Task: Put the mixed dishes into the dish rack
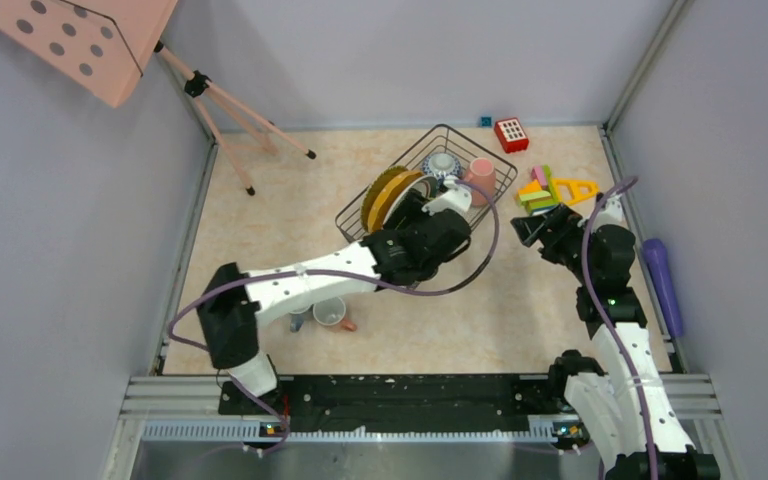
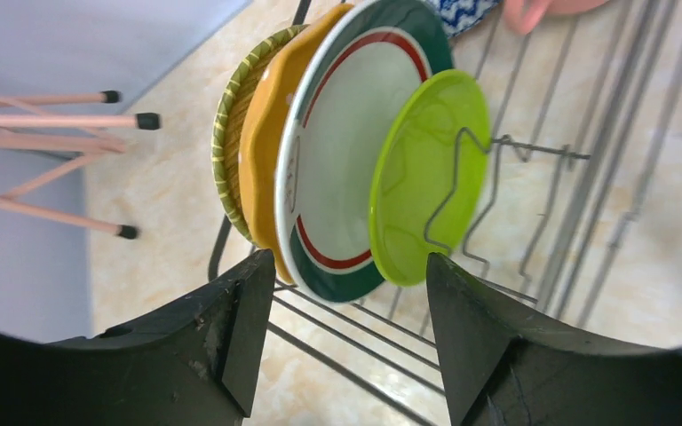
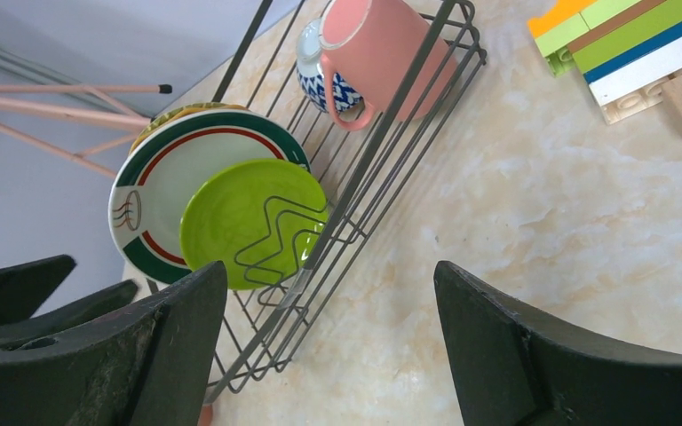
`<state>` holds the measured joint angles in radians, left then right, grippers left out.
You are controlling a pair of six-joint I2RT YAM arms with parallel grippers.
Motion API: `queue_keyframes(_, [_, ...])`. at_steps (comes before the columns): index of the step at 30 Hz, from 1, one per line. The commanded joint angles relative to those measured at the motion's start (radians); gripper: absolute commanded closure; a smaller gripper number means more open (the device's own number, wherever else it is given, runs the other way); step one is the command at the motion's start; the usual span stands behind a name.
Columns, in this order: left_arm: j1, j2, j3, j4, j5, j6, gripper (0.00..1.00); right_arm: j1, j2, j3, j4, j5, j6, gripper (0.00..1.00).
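Observation:
The dish rack [image 1: 490,195] stands at the back middle of the table. In the left wrist view a yellow ribbed plate [image 2: 262,151], a white plate with dark green rim [image 2: 337,133] and a lime-green plate [image 2: 426,169] stand upright in its dividers. The patterned bowl [image 3: 320,75] and the pink mug [image 3: 391,53] sit at its far end. A grey mug [image 1: 328,312] lies on the table under my left forearm. My left gripper [image 2: 346,293] is open and empty just in front of the plates. My right gripper [image 3: 329,302] is open and empty over the table right of the rack.
Colourful toy blocks [image 1: 550,190] and a red block [image 1: 511,133] lie right of the rack. A purple cylinder [image 1: 663,285] lies by the right wall. Pink tripod legs [image 1: 250,125] stand at the back left. A striped green-rimmed plate [image 2: 226,133] stands behind the yellow one.

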<state>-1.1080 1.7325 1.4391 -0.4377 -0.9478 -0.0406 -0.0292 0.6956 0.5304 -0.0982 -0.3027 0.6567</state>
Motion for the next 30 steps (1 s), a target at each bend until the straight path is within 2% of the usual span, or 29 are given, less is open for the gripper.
queue_keyframes(1, [-0.001, -0.250, -0.066, -0.001, 0.203, -0.138, 0.32, -0.004, 0.007, 0.019, 0.013, -0.045, -0.011, 0.16])
queue_keyframes(5, [0.024, -0.421, -0.203, -0.035, 0.332, -0.282, 0.36, -0.005, 0.036, 0.028, 0.004, -0.072, -0.012, 0.16])
queue_keyframes(9, [0.129, -0.573, -0.352, -0.109, 0.506, -0.453, 0.40, -0.004, 0.054, 0.028, 0.014, -0.090, -0.013, 0.17])
queue_keyframes(13, [0.234, -0.707, -0.491, -0.150, 0.581, -0.569, 0.41, -0.003, 0.063, 0.034, 0.018, -0.092, -0.015, 0.17])
queue_keyframes(16, [0.266, -0.733, -0.540, -0.219, 0.569, -0.599, 0.46, -0.005, 0.076, 0.057, -0.013, -0.085, -0.036, 0.17])
queue_keyframes(21, [0.285, -0.715, -0.559, -0.344, 0.494, -0.674, 0.44, -0.004, 0.090, 0.066, -0.018, -0.102, -0.038, 0.17])
queue_keyframes(25, [0.295, -0.739, -0.614, -0.344, 0.525, -0.692, 0.43, -0.004, 0.088, 0.062, -0.015, -0.103, -0.033, 0.17])
queue_keyframes(30, [0.296, -0.732, -0.671, -0.284, 0.671, -0.656, 0.59, -0.003, 0.089, 0.054, -0.008, -0.102, -0.030, 0.17])
